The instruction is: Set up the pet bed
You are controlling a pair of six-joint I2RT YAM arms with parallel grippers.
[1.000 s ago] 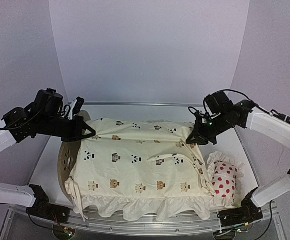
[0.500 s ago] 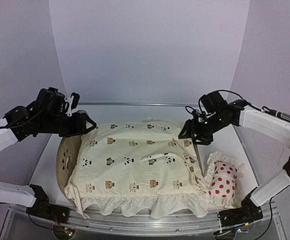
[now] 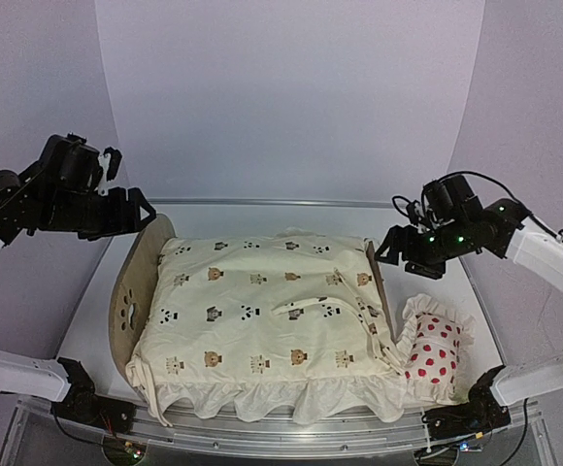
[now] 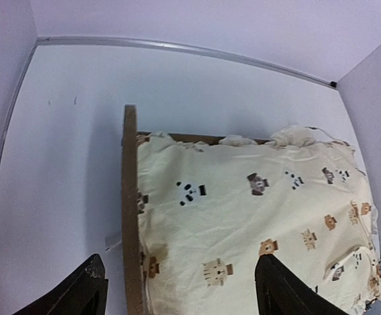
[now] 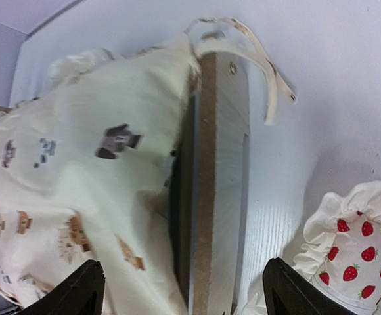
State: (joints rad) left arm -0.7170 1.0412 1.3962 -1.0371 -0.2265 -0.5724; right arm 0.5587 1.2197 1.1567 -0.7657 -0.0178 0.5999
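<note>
The pet bed stands mid-table with its left end board (image 3: 131, 291) and right end board (image 3: 376, 282) upright. The cream animal-print cushion (image 3: 272, 320) lies over it and hides the base. My left gripper (image 3: 131, 207) hovers open, up and left of the left board (image 4: 131, 216), nothing between its fingers (image 4: 85, 292). My right gripper (image 3: 391, 250) is open just right of the right board (image 5: 213, 197), above the board's edge and holding nothing. The red-dotted pillow (image 3: 435, 349) rests on the table beside the right board.
A cushion tie strap (image 5: 263, 65) drapes over the right board's far corner. The cushion's ruffle (image 3: 291, 403) hangs at the table's front rail. White walls enclose the back and both sides. Bare table (image 4: 66, 151) lies left of the bed.
</note>
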